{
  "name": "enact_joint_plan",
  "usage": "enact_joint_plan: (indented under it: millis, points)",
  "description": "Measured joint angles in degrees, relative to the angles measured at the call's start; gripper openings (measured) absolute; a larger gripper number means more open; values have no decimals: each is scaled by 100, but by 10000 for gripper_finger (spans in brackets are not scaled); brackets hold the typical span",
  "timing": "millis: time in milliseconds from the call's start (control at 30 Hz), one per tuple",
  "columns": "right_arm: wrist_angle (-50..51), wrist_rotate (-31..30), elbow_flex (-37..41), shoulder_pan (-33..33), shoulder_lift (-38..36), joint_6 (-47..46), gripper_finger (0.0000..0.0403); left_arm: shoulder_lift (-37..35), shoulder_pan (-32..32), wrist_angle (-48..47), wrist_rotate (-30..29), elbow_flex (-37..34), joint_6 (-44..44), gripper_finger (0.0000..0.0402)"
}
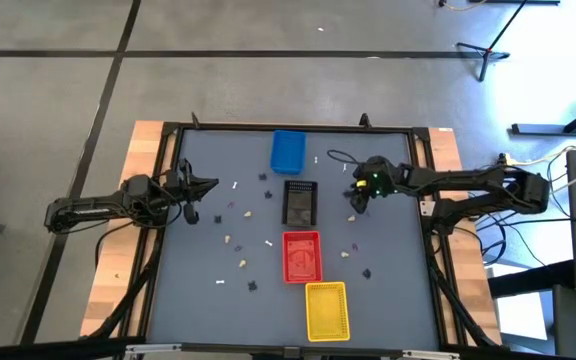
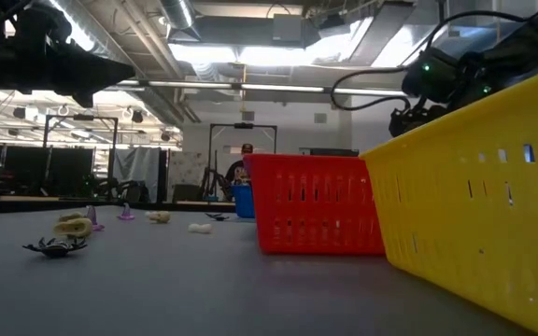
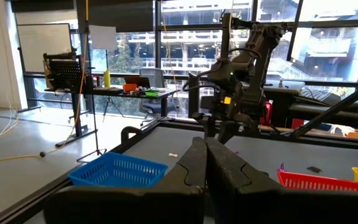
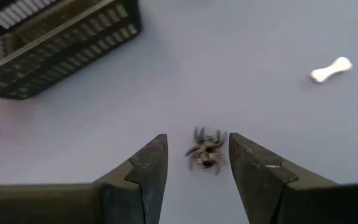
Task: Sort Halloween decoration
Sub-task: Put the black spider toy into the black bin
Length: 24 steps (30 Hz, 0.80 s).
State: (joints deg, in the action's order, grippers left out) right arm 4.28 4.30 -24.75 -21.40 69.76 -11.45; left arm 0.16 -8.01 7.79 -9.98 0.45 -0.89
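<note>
A lab — tripod stands [image 1: 483, 52], whiteboard [image 3: 43, 46], exposed ceiling ducts [image 2: 241, 33].

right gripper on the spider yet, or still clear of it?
Apart. The right wrist view shows the spider between the open right gripper fingers, table visible each side.

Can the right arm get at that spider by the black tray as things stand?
Probably yes. The right gripper hangs right over the spider, fingers open either side of it, bare table around. The black tray sits clear to one side.

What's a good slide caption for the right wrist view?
Right gripper open over a small dark spider on the grey table, black tray and white bone nearby.
</note>
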Motion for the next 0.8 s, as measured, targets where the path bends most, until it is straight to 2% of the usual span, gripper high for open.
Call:
enact_joint_plan:
  millis: [233,600,800]
  points:
    - [-27,-971,5,460,172,168,170,0,0,0,0,-1,1,0]
    - [-498,-1040,5,531,1068,193,170,-2,0,0,0,-2,0,0]
    - [-617,-1131,-9,531,1241,274,169,-2,0,-1,0,-2,0,0]
